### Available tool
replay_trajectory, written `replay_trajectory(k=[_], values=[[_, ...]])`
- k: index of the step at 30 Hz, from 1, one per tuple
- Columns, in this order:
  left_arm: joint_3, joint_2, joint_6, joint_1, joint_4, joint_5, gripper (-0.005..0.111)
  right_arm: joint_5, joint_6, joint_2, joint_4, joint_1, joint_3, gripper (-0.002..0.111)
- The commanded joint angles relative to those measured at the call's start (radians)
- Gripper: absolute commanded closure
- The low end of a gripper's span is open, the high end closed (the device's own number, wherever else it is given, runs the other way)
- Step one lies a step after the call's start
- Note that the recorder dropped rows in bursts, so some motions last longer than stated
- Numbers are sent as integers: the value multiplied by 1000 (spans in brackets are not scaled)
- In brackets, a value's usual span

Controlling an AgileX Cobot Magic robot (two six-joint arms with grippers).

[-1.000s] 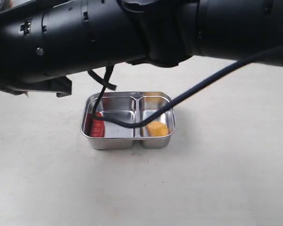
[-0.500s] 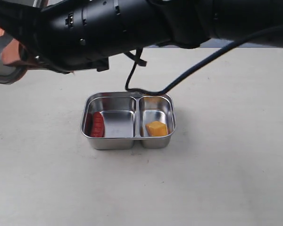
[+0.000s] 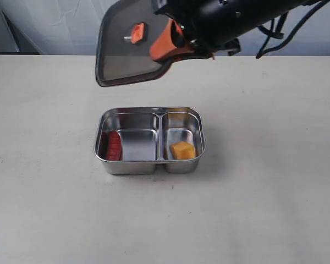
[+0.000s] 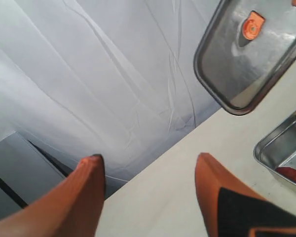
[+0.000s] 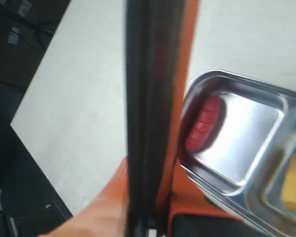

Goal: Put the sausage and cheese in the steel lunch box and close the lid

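The steel lunch box [image 3: 150,166] sits mid-table. The red sausage [image 3: 114,146] lies in its larger compartment and the yellow-orange cheese [image 3: 182,149] in the smaller one. My right gripper [image 3: 173,39] is shut on the dark smoky lid [image 3: 124,60], holding it tilted in the air above and behind the box, its orange tab [image 3: 137,32] showing. The right wrist view shows the lid [image 5: 148,113] edge-on between the orange fingers [image 5: 108,207], with the sausage [image 5: 203,123] and the box [image 5: 237,185] below. My left gripper [image 4: 149,163] hangs open and empty, well off to the left; its camera sees the lid [image 4: 246,54] and a corner of the box [image 4: 274,158].
The beige table [image 3: 264,209] stretches around the box. A white draped backdrop [image 4: 89,74] hangs behind the table's far edge. The right arm's black body and cables [image 3: 275,22] cross the upper right.
The black arm that filled the top of the exterior view has swung away to the right, bringing the lid from the left edge to above and behind the box. Sausage and cheese have not moved.
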Motion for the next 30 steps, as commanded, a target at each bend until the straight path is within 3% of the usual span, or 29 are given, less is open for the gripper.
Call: replay_trajectory(k=[1, 9, 20, 30], values=[[-2, -11, -21, -5, -17, -2, 54, 113, -29, 43, -50, -114, 1, 109], [-2, -11, -39, -5, -17, -2, 54, 282, -310, 152, 357, -244, 1, 109], [-2, -20, -39, -38, -6, -2, 56, 282, -456, 279, 390, -228, 215, 109], [-2, -20, -39, -41, -6, -2, 56, 282, -463, 240, 418, -205, 223, 109]])
